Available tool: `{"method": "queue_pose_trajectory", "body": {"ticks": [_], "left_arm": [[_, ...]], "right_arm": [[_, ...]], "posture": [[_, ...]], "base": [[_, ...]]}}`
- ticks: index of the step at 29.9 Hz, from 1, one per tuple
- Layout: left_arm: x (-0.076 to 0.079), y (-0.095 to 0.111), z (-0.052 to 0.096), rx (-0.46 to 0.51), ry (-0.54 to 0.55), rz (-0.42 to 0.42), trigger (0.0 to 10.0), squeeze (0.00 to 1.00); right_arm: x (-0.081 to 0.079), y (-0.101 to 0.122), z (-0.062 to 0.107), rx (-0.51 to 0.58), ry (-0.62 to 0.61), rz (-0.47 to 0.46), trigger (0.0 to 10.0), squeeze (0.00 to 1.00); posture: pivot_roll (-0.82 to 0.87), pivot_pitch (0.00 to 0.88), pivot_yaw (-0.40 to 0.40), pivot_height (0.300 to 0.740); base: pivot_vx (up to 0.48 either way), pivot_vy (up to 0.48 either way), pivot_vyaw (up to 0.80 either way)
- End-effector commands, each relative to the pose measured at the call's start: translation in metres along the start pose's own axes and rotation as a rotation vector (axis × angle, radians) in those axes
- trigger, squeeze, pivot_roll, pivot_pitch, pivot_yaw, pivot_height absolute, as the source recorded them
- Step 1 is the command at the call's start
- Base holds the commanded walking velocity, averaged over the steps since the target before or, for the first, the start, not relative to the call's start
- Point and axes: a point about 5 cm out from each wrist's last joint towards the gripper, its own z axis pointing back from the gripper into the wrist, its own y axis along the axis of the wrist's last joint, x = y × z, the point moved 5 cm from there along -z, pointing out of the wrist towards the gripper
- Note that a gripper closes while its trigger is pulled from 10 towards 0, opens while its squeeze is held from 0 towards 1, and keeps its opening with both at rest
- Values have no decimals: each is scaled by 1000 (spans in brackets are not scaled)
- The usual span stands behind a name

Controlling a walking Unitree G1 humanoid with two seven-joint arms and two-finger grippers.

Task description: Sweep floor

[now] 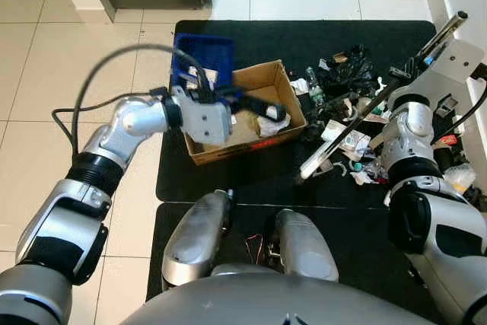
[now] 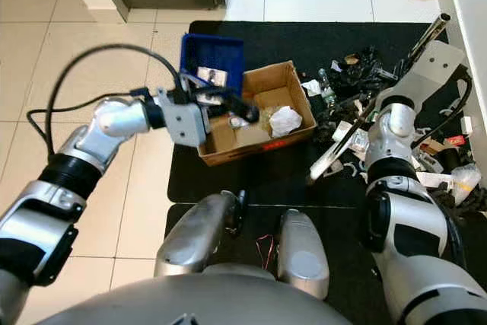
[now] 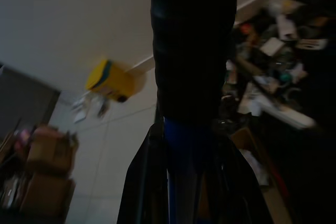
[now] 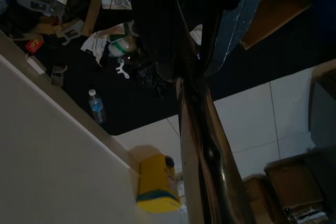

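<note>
Two arms of mine reach over the black mat in the head views: my left fingers are clamped on the handle of the blue dustpan, held over the open cardboard box, while my right fingers grip the long broom handle that slants down into the litter pile beside the box. Through my left wrist camera the dark handle runs straight out between my closed fingers with a yellow bin by the wall off to its left. Through my right wrist camera the shiny broom pole lies along my closed fingers, with scattered litter and a small bottle on the mat.
</note>
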Motion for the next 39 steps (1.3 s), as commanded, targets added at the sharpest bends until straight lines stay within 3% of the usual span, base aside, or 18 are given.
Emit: {"method": "queue_pose_trajectory", "body": {"ticks": [1,6,8,16,25,27,35,39], "left_arm": [[-1,8,-1,45,-50,-84,10000,24],[21,7,-6,57,-156,-110,10000,24],[39,5,-7,63,-252,-142,10000,27],[54,-7,-2,24,-394,-241,10000,24],[33,-20,-6,-61,-335,-339,10000,24],[17,-31,-7,-135,-282,-441,10000,24],[5,-47,-3,-224,-260,-491,10000,20],[0,-46,-5,-216,-224,-500,10000,20]], "right_arm": [[-6,7,-2,32,14,-6,10000,0],[-7,8,-2,34,15,-8,10000,0],[-8,9,-3,36,19,-10,10000,0],[-10,10,-3,39,27,-14,10000,0],[-11,10,-3,40,30,-22,10000,0],[-13,9,-3,39,35,-26,10000,0],[-15,9,-3,35,42,-29,10000,0],[-16,9,-3,36,42,-32,10000,0]], "posture": [[154,63,56,740],[152,58,56,740],[151,54,56,740],[154,55,53,740],[159,57,53,740],[162,58,52,740],[169,60,48,740],[166,59,52,740]], "base": [[0,0,0],[0,0,0],[0,0,0],[0,0,0],[0,0,0],[0,0,0],[0,0,0],[0,0,0]]}}
